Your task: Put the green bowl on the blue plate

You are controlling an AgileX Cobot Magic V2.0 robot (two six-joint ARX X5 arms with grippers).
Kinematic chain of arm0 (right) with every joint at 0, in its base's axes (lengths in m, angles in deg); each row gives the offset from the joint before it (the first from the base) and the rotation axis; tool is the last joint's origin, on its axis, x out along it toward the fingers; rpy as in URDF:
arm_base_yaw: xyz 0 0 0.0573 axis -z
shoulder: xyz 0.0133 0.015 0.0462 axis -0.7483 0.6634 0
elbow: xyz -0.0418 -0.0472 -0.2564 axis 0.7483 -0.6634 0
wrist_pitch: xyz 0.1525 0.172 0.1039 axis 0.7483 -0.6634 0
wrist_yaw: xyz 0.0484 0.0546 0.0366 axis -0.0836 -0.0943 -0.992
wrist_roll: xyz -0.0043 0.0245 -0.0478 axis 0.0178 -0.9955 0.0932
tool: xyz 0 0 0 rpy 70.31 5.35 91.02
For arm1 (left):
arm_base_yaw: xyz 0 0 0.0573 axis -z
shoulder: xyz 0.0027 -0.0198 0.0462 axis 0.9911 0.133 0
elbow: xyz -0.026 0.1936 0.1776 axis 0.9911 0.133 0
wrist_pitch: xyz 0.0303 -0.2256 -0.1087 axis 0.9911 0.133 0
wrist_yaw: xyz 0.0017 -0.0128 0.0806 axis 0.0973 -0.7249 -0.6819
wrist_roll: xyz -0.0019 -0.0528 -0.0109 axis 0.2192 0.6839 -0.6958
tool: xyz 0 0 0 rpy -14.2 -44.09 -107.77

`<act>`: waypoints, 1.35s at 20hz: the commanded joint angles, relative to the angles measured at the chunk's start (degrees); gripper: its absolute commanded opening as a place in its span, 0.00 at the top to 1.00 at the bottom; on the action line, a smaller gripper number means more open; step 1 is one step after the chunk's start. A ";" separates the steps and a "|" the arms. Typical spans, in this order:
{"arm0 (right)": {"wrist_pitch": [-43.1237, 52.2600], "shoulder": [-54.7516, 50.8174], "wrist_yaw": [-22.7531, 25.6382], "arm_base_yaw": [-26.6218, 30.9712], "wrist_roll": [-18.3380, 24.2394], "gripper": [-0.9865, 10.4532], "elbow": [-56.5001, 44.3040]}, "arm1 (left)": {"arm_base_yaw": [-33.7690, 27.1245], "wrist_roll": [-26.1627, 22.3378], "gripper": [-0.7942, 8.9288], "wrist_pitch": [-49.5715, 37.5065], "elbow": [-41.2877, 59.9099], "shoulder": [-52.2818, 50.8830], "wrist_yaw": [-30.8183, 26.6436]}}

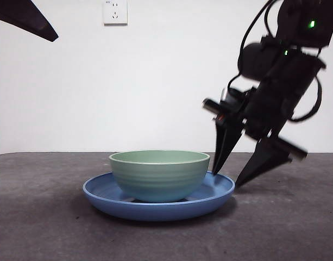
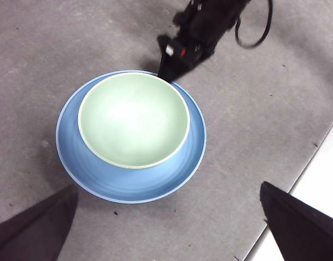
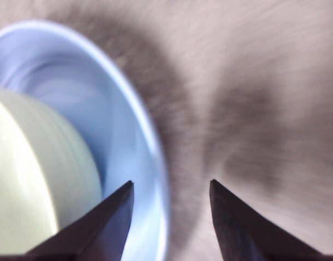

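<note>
The green bowl [image 1: 158, 174] sits upright inside the blue plate [image 1: 209, 198] on the grey table. My right gripper [image 1: 226, 179] is open and empty, low beside the plate's right rim. In the right wrist view the right gripper [image 3: 171, 181] has one jaw over the plate [image 3: 117, 119] next to the bowl [image 3: 41, 179] and the other jaw outside the rim. My left gripper [image 2: 168, 187] is open and empty, held high above the bowl [image 2: 133, 119] and plate [image 2: 128, 185]. It shows only as a black tip [image 1: 30, 19] in the front view.
A white wall with a socket [image 1: 114, 11] stands behind the table. The grey table surface ends at an edge [image 2: 313, 157] with a white area beyond it, seen in the left wrist view.
</note>
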 commanded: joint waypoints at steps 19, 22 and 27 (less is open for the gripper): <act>-42.32 -46.75 16.48 -10.67 14.03 0.34 6.58 | 0.33 0.35 0.31 -0.39 -0.74 0.31 -0.17; -42.27 -51.12 16.48 -12.92 14.49 0.34 6.58 | 0.33 0.35 0.31 -0.39 -0.74 0.31 -0.17; -42.05 -53.37 16.48 -13.31 14.62 0.34 6.58 | 0.33 0.33 0.32 -0.44 -0.74 0.31 -0.17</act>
